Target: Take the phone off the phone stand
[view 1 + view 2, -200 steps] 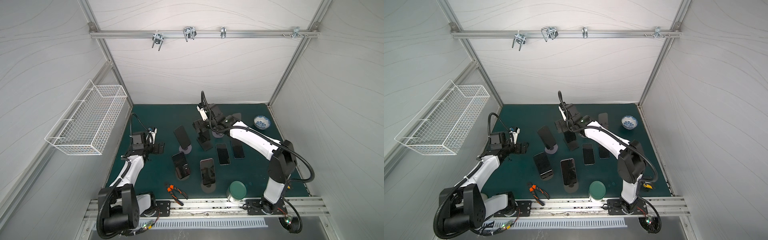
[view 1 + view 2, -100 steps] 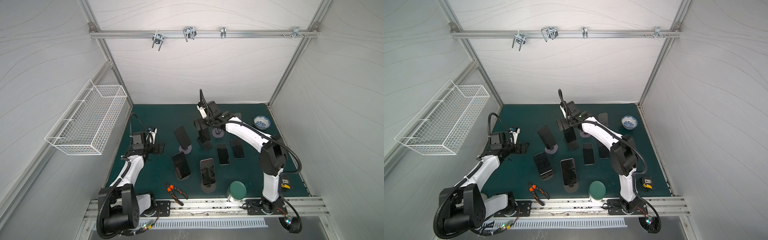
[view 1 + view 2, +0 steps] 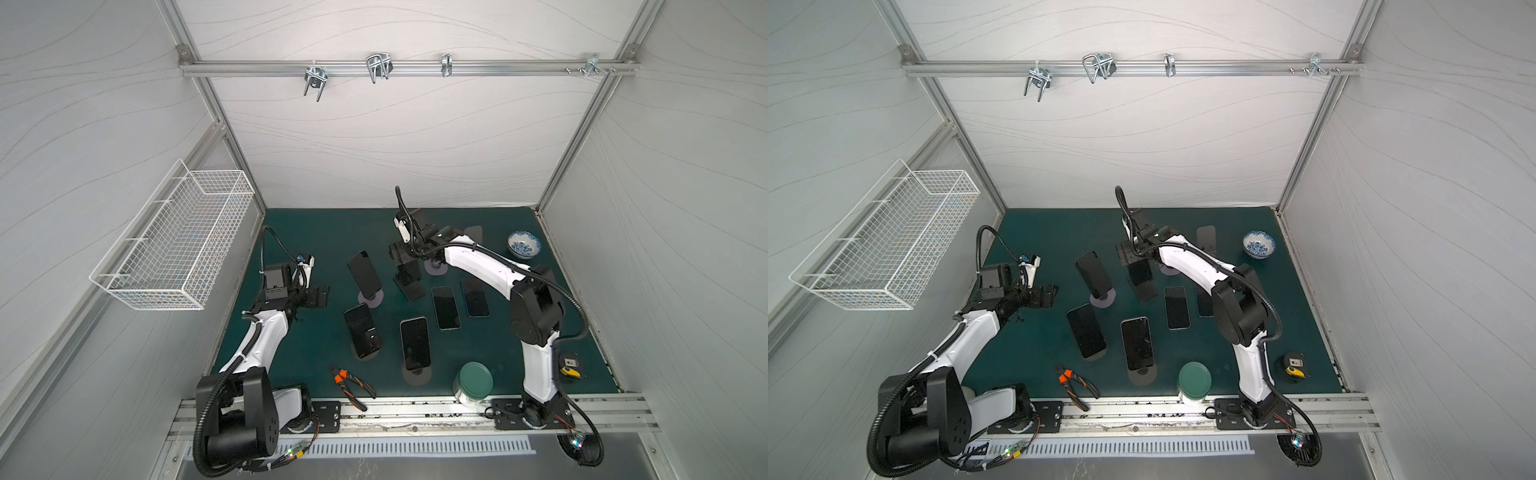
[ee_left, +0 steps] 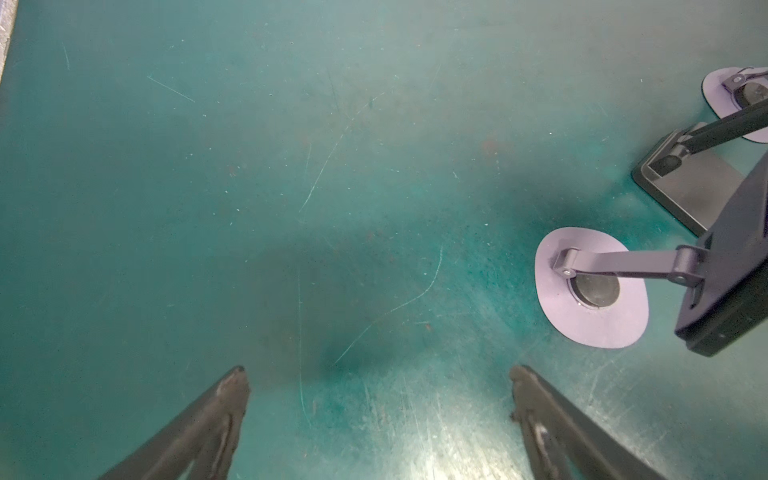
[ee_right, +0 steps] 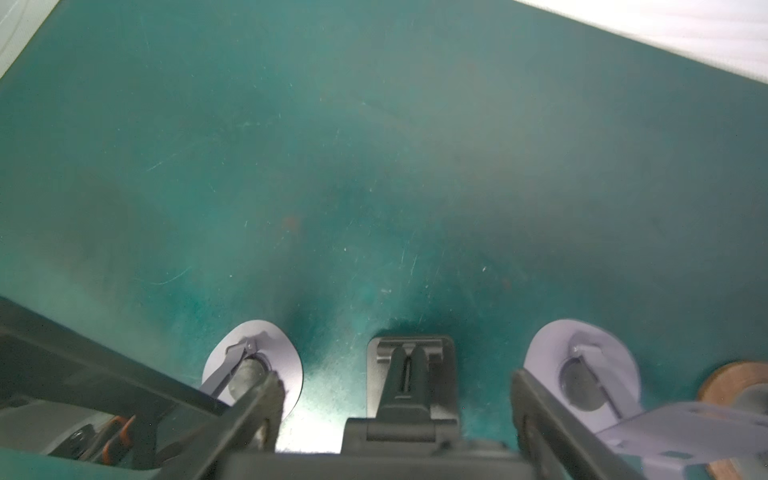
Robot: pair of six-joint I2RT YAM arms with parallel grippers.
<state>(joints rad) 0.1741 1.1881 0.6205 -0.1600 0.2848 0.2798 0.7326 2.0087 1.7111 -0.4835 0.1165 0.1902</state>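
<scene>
A dark phone (image 3: 408,272) leans on a black phone stand (image 3: 414,293) at the middle back of the green mat in both top views. My right gripper (image 3: 401,254) sits over the phone's top end. In the right wrist view that gripper (image 5: 395,382) is open. Its fingers (image 5: 270,399) flank the phone's blurred top edge (image 5: 374,461), close to its sides. The stand's arm and base (image 5: 409,357) show between them. My left gripper (image 3: 318,295) hovers open over bare mat at the left, holding nothing (image 4: 378,374).
Other phones lean on stands (image 3: 365,274), (image 3: 362,334), (image 3: 414,343). Two more phones lie flat (image 3: 445,307), (image 3: 475,297). A patterned bowl (image 3: 524,245) stands back right. At the front are pliers (image 3: 351,384), a green-lidded jar (image 3: 473,380) and a tape measure (image 3: 570,368). A wire basket (image 3: 178,245) hangs on the left wall.
My right arm's elbow has swung in toward the middle, and the gripper has settled over the phone on the black stand with its fingers drawn closer. The left arm has not moved.
</scene>
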